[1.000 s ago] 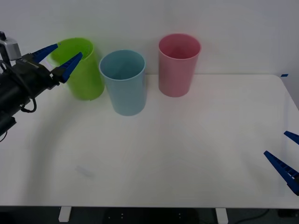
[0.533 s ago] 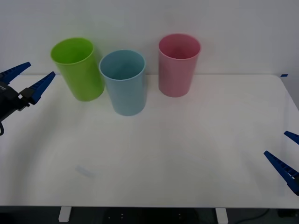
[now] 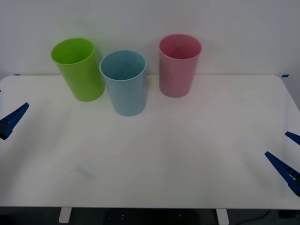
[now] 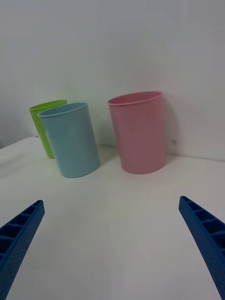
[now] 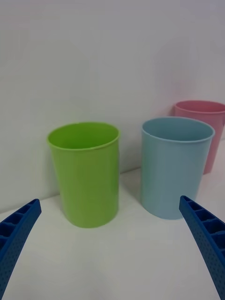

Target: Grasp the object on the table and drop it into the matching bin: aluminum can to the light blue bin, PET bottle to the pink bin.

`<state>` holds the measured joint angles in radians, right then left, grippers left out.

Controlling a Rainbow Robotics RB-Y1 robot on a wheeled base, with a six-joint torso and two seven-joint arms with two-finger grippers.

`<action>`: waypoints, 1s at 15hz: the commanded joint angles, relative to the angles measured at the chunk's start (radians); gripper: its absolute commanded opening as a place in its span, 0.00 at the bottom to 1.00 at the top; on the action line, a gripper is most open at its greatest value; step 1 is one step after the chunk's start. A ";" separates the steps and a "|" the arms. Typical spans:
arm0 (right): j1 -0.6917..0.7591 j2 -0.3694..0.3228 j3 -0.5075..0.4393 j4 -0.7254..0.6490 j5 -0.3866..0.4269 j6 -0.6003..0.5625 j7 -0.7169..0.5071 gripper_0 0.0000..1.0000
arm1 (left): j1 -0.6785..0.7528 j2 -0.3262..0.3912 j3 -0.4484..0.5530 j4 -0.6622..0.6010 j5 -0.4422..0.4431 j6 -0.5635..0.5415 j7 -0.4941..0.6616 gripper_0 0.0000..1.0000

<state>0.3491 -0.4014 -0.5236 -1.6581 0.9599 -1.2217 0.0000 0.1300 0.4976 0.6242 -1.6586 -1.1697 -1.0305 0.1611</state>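
At the table's left edge the left gripper [image 5: 112, 248] is mostly cut off in the front view, its blue ribbed fingers spread wide. On the large white rounded-corner table [image 3: 187, 154], against a plain white wall, stand a tall lime green plastic bin [image 3: 78, 68], a tall light blue plastic bin [image 3: 124, 82] and a tall pink plastic bin [image 3: 179, 64]. The right gripper [image 4: 112, 248], likewise cropped, gapes open at the table's right edge.

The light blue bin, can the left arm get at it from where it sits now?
Probably yes. The left gripper sits at the table's left edge with jaws open, and bare tabletop lies between it and the light blue bin. The lime green bin stands close beside, so it might get brushed.
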 commanded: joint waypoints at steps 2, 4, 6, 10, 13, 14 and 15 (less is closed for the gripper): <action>0.000 0.000 0.000 0.000 0.000 0.000 0.000 1.00 | 0.077 0.006 0.054 0.000 0.028 -0.056 -0.031 1.00; 0.000 0.000 0.000 0.000 0.000 0.000 0.000 1.00 | 0.111 0.006 0.062 0.000 0.044 -0.063 -0.049 1.00; 0.000 0.000 0.000 0.000 0.000 0.000 0.000 1.00 | 0.137 0.006 0.063 0.000 0.055 -0.071 -0.069 1.00; 0.000 0.000 0.000 0.000 0.000 0.000 0.000 1.00 | 0.172 0.006 0.063 0.000 0.059 -0.088 -0.104 1.00; 0.000 0.000 0.000 0.000 0.000 0.000 0.000 1.00 | 0.189 0.006 0.062 0.000 0.071 -0.088 -0.118 1.00; 0.000 0.000 0.000 0.000 0.000 0.000 0.000 1.00 | 0.191 0.004 0.063 0.000 0.074 -0.086 -0.118 1.00; 0.000 0.000 0.000 0.000 0.000 0.000 0.000 1.00 | 0.194 0.006 0.063 0.000 0.079 -0.086 -0.117 1.00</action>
<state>0.3491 -0.4014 -0.5236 -1.6581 0.9599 -1.2217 0.0000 0.3215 0.5024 0.6871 -1.6584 -1.0941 -1.1176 0.0434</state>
